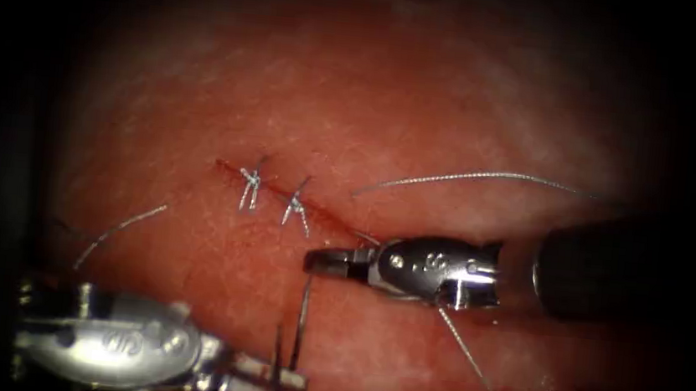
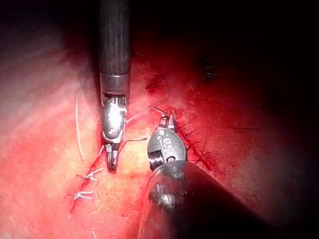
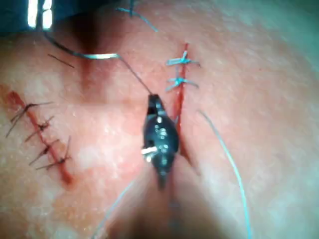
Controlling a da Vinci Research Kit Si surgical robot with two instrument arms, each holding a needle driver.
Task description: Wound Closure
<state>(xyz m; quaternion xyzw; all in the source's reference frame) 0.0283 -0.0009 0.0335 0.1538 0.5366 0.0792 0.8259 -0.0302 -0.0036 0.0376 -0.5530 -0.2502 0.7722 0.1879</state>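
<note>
The cut [image 1: 325, 216] runs slantwise across the tissue [image 1: 423, 101] and bears two knotted stitches [image 1: 250, 185]. My right tool [image 1: 317, 260] is shut on the thread near one end of the curved needle [image 1: 301, 317], just off the cut's lower end on its left side. The needle hangs free of the tissue. It reaches down to my left tool [image 1: 289, 388], whose jaws stand slightly open around its other end. In the right wrist view the needle [image 3: 99, 56] arcs away from the right tool [image 3: 153, 99]. The left wrist view has the left tool [image 2: 168, 117] at the needle [image 2: 155, 109].
Thread [image 1: 484, 175] arcs over the tissue right of the cut, and more thread [image 1: 476, 366] trails below the right tool. A loose thread end [image 1: 118, 230] lies left of the cut. A second, stitched cut [image 3: 42, 134] lies beside this one.
</note>
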